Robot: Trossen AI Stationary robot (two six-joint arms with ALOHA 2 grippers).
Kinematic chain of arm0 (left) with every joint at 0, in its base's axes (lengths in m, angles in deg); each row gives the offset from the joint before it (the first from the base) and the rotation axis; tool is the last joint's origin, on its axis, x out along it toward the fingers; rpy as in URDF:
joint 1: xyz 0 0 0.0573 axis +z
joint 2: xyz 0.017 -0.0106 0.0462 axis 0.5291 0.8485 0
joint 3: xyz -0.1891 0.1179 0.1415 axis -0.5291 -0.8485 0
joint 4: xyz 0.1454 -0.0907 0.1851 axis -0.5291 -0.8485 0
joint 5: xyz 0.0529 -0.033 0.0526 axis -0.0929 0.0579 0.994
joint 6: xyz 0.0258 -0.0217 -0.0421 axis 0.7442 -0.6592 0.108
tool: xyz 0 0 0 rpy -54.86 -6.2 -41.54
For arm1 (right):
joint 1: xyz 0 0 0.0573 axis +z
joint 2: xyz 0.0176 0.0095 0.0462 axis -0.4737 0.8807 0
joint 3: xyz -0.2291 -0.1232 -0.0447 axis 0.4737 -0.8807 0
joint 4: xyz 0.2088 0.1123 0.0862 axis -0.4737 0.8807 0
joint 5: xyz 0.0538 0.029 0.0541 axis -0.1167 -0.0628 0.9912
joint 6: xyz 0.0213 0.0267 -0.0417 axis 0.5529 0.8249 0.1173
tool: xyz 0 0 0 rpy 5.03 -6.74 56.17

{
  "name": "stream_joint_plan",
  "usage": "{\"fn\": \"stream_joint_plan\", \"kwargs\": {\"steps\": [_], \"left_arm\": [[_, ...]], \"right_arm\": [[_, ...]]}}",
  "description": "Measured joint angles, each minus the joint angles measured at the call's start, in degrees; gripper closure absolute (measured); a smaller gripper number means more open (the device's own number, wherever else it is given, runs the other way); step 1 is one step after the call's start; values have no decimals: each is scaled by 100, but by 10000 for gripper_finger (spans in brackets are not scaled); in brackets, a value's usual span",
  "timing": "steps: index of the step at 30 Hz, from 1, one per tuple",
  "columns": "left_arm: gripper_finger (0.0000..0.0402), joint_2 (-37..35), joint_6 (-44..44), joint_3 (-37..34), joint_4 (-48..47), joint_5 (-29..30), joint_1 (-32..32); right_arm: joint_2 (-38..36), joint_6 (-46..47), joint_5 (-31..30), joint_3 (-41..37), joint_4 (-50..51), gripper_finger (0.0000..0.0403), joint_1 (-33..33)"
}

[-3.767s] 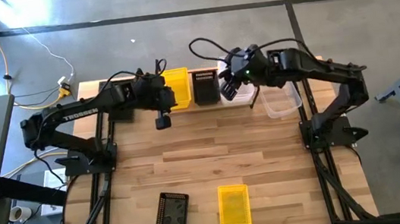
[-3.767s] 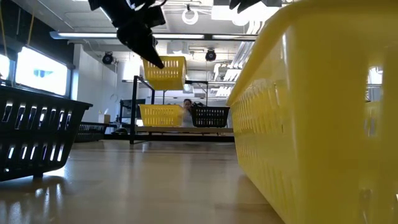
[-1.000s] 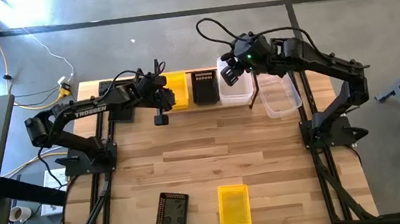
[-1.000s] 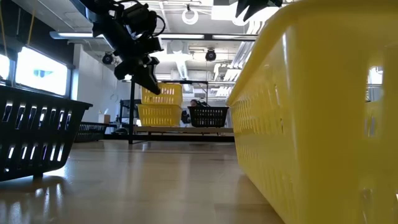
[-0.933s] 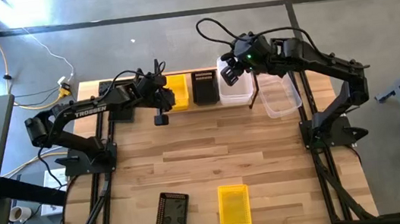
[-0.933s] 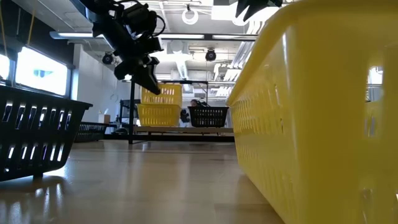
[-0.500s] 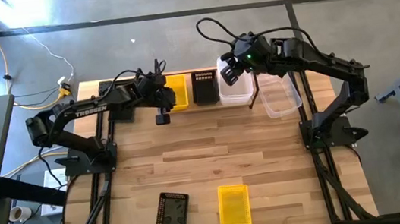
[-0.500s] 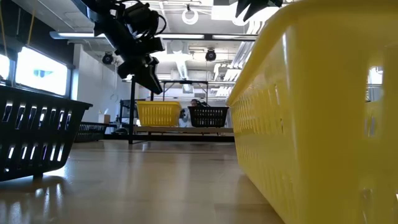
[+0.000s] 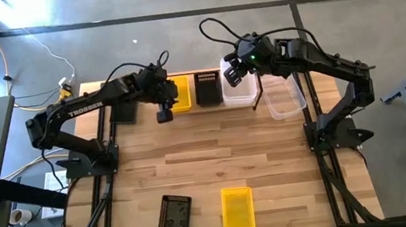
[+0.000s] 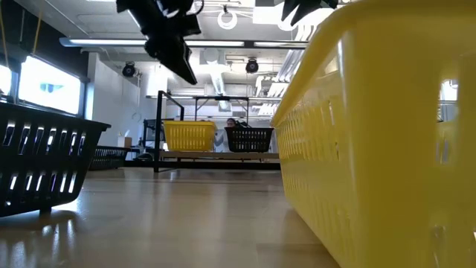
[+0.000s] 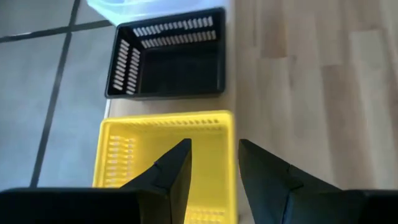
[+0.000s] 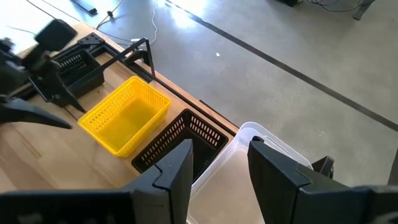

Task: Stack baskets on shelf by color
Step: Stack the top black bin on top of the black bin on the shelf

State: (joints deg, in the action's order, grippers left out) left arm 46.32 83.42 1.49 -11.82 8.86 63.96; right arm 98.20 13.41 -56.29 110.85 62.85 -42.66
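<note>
overhead, table-level, two wrist views

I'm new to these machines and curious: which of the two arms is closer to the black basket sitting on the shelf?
Roughly equal. The left gripper hangs over the yellow basket beside the black basket; the right gripper over the clear basket opposite.

Bright, perhaps window-lit; blurred foreground.

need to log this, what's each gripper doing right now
left gripper: open, empty, above the yellow basket
right gripper: open, empty, over the clear basket
</note>
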Motion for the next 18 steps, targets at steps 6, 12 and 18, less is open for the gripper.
{"fn": "stream_joint_plan", "kwargs": {"steps": [6, 12, 18], "left_arm": [[279, -249, -489, 374, -519, -11, -229], [279, -806, -1130, 419, -897, 422, -239], [279, -1351, -1713, 424, -1282, 1358, 225]], "right_arm": [[0, -148, 4, -1, 0, 263, 1], [0, -150, 24, 0, 1, 263, 2], [0, -272, 225, 0, 2, 263, 2]]}}
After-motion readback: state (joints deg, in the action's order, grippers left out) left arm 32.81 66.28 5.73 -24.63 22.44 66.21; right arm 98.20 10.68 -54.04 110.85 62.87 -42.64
